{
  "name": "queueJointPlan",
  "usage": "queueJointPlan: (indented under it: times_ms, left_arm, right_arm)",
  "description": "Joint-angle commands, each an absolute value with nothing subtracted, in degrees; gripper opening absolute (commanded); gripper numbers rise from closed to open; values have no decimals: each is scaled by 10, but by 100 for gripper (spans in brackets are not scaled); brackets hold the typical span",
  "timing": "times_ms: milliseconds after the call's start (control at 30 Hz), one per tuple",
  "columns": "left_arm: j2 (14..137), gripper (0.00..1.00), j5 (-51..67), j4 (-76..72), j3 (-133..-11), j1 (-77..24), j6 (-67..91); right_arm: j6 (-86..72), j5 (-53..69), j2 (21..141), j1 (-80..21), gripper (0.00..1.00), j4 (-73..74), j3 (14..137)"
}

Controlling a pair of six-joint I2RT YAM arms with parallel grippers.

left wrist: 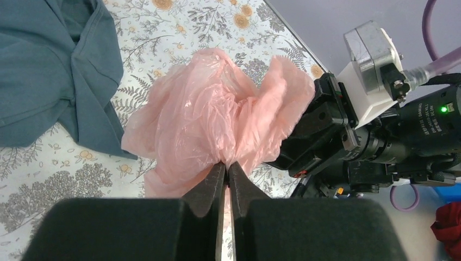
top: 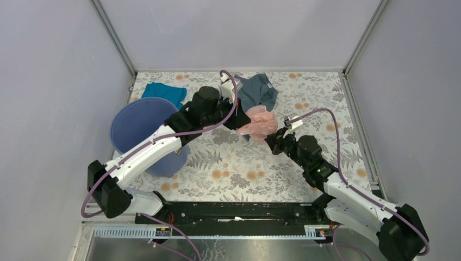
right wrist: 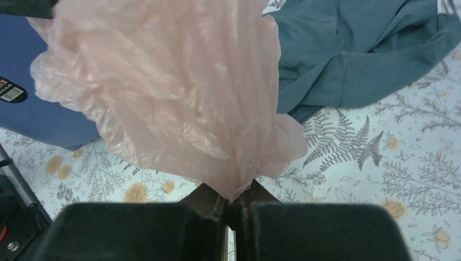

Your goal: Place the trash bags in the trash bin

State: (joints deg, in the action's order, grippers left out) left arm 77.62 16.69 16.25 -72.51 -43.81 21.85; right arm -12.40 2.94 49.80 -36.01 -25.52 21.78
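Left end effector and right end effector each pinch the crumpled, translucent pink trash bag.

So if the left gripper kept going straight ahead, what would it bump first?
The pink bag, which the left gripper is pinching. Past that it probably meets the flowery table, with the right gripper close to one side; depth is hard to judge.

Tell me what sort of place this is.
Likely a robot test cell: plain grey panel walls box in a floral-patterned tabletop, with staged household items: a round blue-violet plastic bucket and a thin pale pink plastic bag.
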Motion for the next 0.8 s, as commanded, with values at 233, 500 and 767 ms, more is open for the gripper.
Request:
queueJointPlan:
  times_ms: [233,500,767]
  left_arm:
    - [722,90,112,134,-728,-436,193]
    - [711,97,202,85,-702,-436,188]
    - [768,90,258,124,-736,-466,176]
  right_arm:
    - [-297,107,547,-329,0,-39,292]
    - [-461,574,700,-163,0,-144,343]
    - [-374,521,661,-135,9,19,451]
